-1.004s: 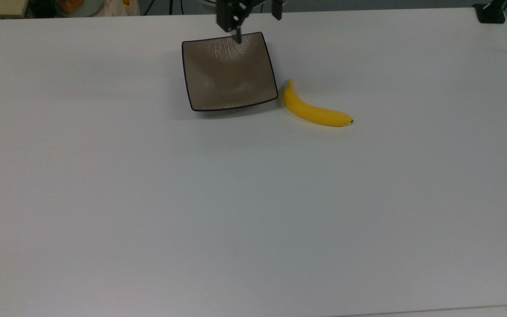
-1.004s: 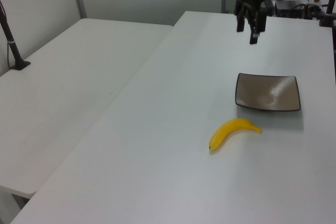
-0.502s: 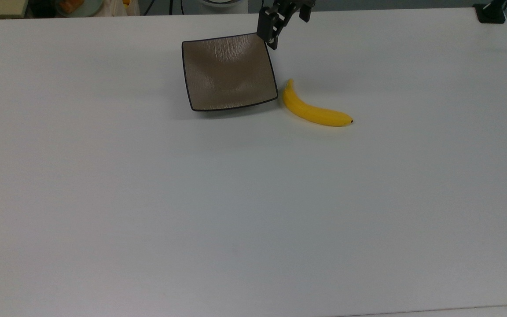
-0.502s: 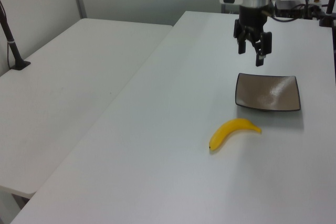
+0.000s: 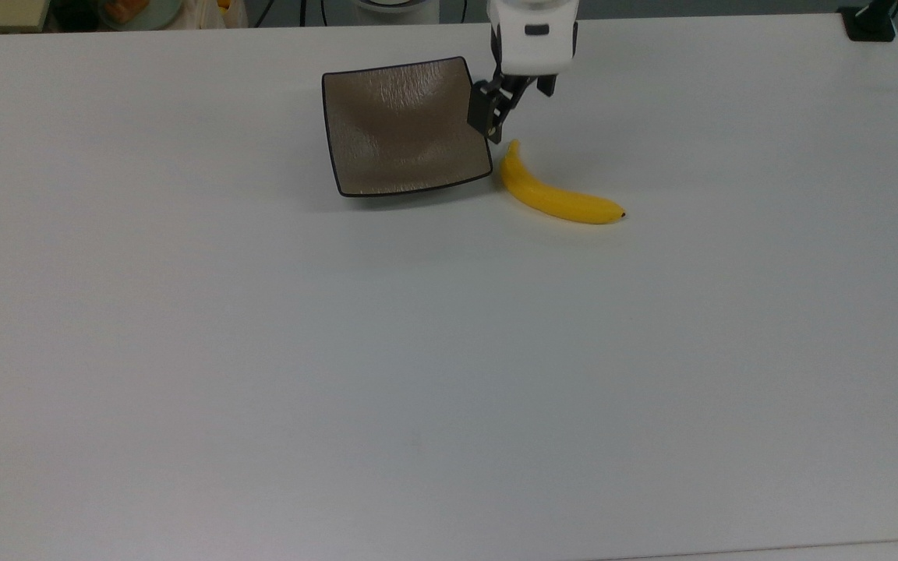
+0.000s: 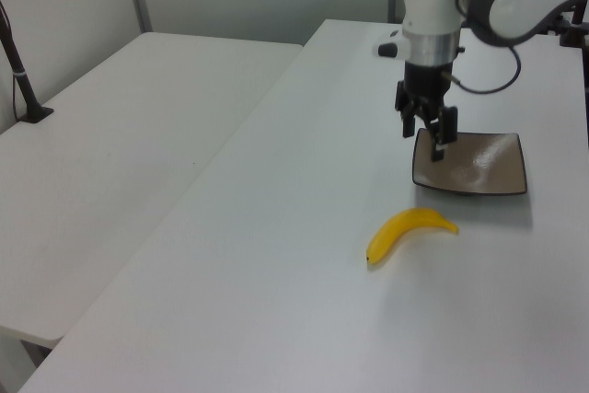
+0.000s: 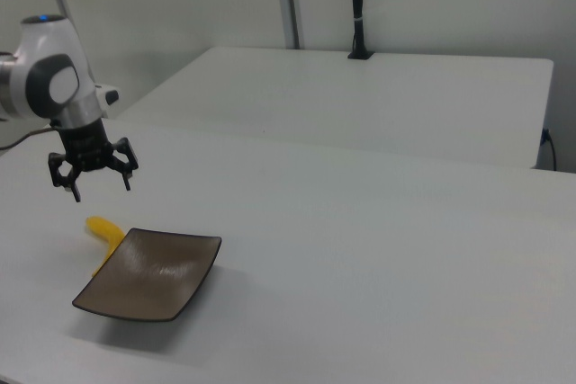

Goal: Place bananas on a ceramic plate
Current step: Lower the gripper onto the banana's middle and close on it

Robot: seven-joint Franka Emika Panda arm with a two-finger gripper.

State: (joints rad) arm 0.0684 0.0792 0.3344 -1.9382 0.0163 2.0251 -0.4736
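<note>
Glossy square plate (image 5: 406, 128) beside smooth, curved banana (image 5: 558, 199).

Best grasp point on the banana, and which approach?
Probably mid-body, from straight above. The banana lies flat on the table, apart from the plate, so its thick middle is free on both sides. Set the fingers across the curve, one on the inner side, one on the outer. Its tapered end near the plate leaves less room. The gripper hangs open above that end.
</note>
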